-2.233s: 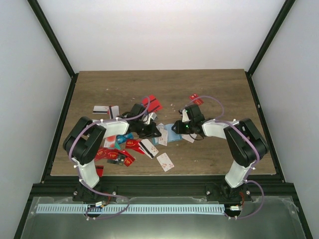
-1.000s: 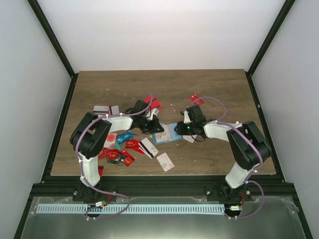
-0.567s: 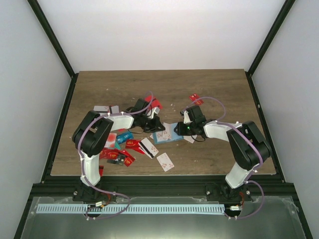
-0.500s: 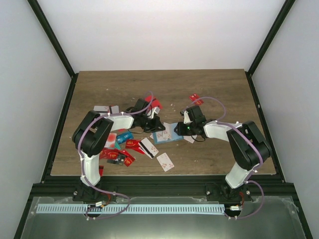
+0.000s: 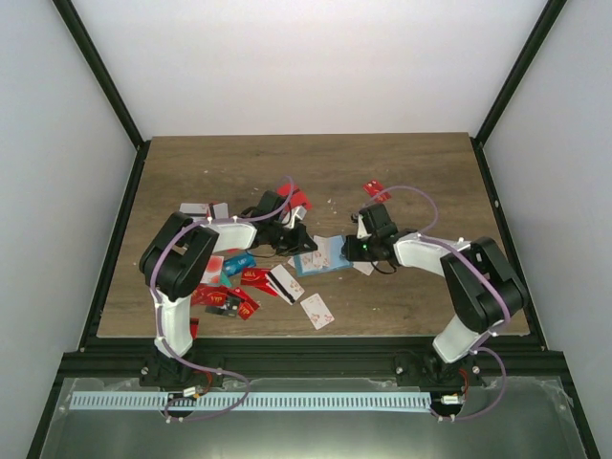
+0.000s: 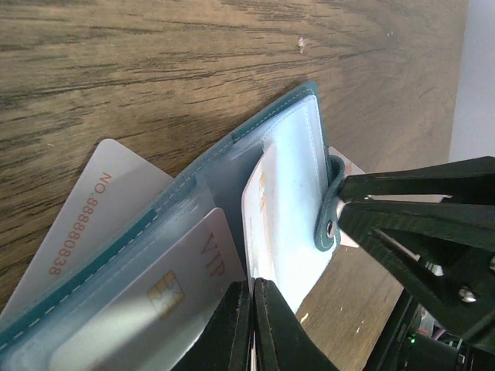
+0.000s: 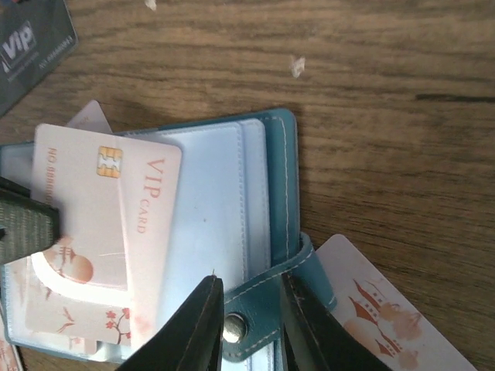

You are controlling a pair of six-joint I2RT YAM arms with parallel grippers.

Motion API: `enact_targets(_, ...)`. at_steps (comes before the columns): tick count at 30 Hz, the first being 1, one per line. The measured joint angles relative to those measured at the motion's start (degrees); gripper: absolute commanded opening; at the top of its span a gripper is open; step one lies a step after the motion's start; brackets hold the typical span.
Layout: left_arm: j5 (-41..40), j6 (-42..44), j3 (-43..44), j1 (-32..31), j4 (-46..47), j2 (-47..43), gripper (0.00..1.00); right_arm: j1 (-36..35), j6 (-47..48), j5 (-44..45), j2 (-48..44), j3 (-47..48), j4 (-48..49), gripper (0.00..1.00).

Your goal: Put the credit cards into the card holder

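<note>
In wrist views only: right claw (image 7: 247,280) grips card holder (image 7: 220,193), left claw (image 6: 251,287) credit card (image 7: 85,209).

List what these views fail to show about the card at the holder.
Top external: the card holder is too small to show pockets, and its ends are covered by the left gripper and right gripper.
Left wrist: the VIP card runs off the bottom edge.
Right wrist: whether that card sits inside a sleeve; the left gripper covers its end.
</note>
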State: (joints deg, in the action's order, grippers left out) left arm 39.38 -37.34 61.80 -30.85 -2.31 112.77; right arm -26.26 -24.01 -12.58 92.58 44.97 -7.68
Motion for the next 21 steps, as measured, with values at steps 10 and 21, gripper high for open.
enact_targets(10,0.42,0.09,-0.02,0.00,0.09,0.00,0.04,0.26,-0.26,-4.63,1.31,-0.42,0.68,0.23)
enact_targets(21,1.49,0.04,-0.02,-0.22,0.31,0.42,0.04,-1.62,-3.06,-11.32,-1.64,-4.13,0.98,0.23)
